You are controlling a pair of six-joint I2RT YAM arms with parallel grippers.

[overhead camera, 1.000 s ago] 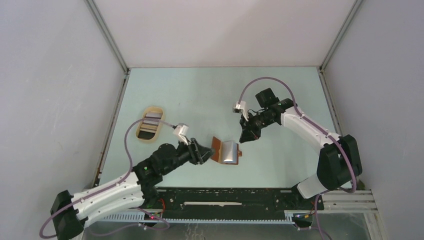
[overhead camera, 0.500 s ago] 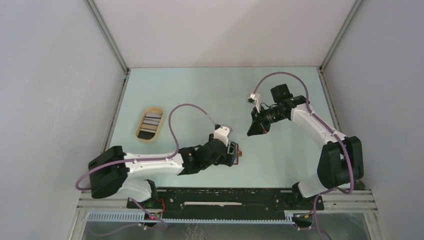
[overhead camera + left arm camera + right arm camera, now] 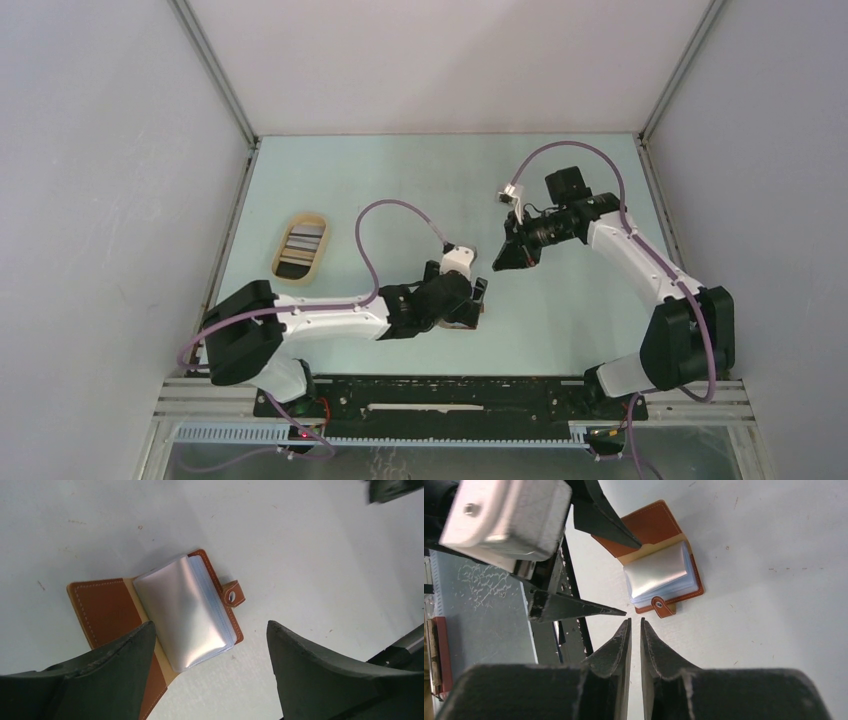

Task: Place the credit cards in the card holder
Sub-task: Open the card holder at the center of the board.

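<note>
- Right now my left claw (image 3: 210, 626) stands spread wide, its two dark fingers well apart, and it has hold of nothing.
- From my left wrist I look down at a slant on the card holder (image 3: 107, 610), which lies unfolded on the pale surface (image 3: 400, 180) with its brown cover flat.
- A stack of clear shiny sleeves (image 3: 182, 612) bulges up from the middle of the card holder, and the small clasp tab (image 3: 233, 594) sticks out from its far edge.
- One of my left fingers (image 3: 100, 670) overlaps a corner of the brown cover in that view; I cannot tell whether it touches the leather.
- My right claw (image 3: 634, 622) is nearly closed, with only a thin slit between its fingers and nothing in that slit.
- It hangs above the surface, near the card holder on the clasp tab's side, apart from it.
- From above, my left arm covers most of the card holder; only a brown edge shows beside the left claw.
- Over on the left, the credit cards (image 3: 300, 245) lie side by side in the oval tray (image 3: 283, 268), well apart from both claws.
</note>
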